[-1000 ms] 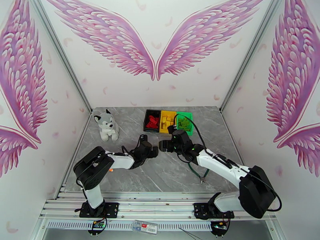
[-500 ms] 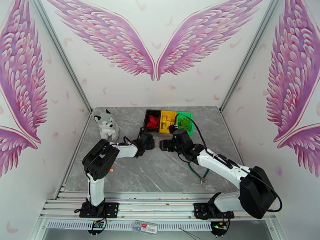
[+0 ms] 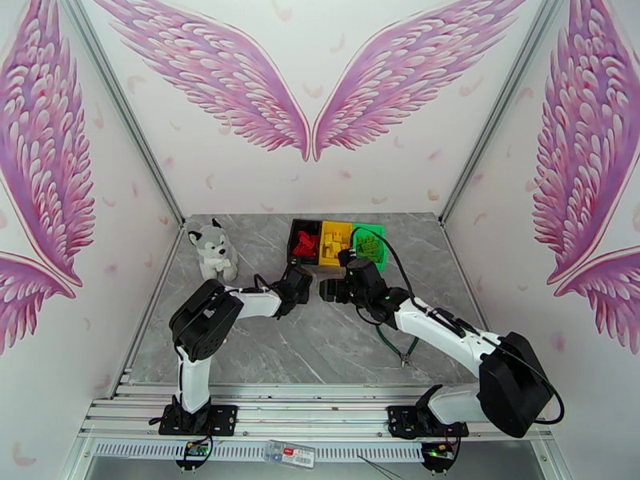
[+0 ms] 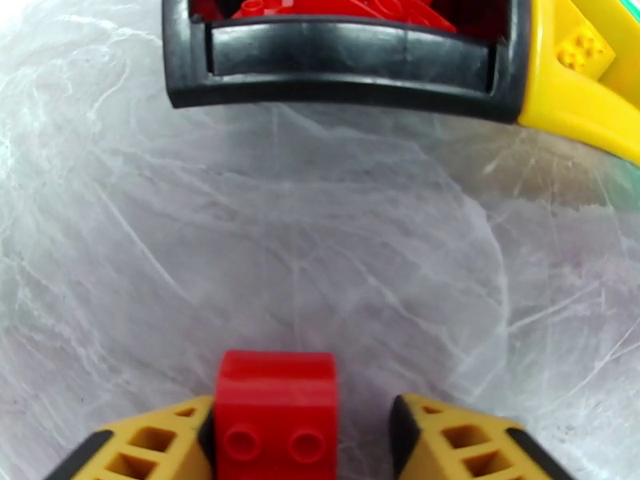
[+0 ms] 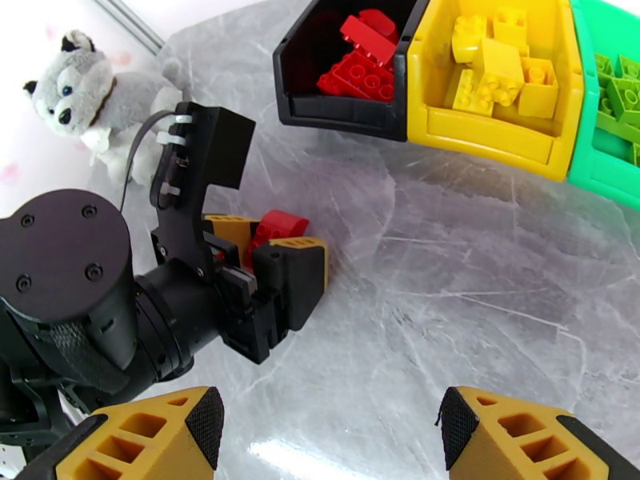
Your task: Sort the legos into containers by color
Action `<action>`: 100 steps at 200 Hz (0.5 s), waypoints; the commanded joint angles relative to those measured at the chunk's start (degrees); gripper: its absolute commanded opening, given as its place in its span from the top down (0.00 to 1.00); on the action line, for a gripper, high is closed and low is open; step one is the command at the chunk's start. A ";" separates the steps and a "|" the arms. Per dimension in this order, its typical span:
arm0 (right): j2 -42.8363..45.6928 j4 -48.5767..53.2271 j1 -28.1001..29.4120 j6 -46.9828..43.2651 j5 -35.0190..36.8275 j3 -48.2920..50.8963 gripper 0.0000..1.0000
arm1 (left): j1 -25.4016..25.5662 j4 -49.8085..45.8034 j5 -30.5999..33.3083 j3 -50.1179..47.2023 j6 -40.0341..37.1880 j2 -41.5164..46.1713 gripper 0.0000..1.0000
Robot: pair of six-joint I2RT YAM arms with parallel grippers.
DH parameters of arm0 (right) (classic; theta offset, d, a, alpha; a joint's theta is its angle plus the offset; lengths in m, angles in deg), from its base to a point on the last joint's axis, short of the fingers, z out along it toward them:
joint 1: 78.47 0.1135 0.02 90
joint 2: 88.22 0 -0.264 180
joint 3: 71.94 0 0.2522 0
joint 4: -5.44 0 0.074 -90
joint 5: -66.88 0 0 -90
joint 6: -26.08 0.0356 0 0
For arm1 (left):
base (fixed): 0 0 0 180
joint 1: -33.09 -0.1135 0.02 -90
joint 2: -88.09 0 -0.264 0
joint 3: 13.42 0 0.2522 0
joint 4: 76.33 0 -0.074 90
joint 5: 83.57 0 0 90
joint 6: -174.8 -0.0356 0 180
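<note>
Grey marble tabletop (image 3: 336, 346) shows the sorting nearly done. The red legos (image 5: 364, 62) lie in the black bin (image 5: 344, 122), the yellow legos (image 5: 496, 66) in the yellow bin (image 5: 480, 134) joined to it, and the green legos (image 5: 620, 90) in the green bin (image 5: 608, 182) beyond. One red brick (image 4: 276, 410) lies loose near the black bin's front wall. Around it the left gripper (image 4: 302, 426) stands, touching one side with a gap on the other (not clamped yet). Close by, the right gripper (image 5: 330, 414) gapes empty. Three bins, one stray brick; the binned bricks overlap too much to count.
</note>
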 commanded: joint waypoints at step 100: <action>1.15 0.93 -0.54 0.86 0.17 0.77 0.23 | -3.16 -5.50 -3.55 6.43 -5.83 8.86 0.70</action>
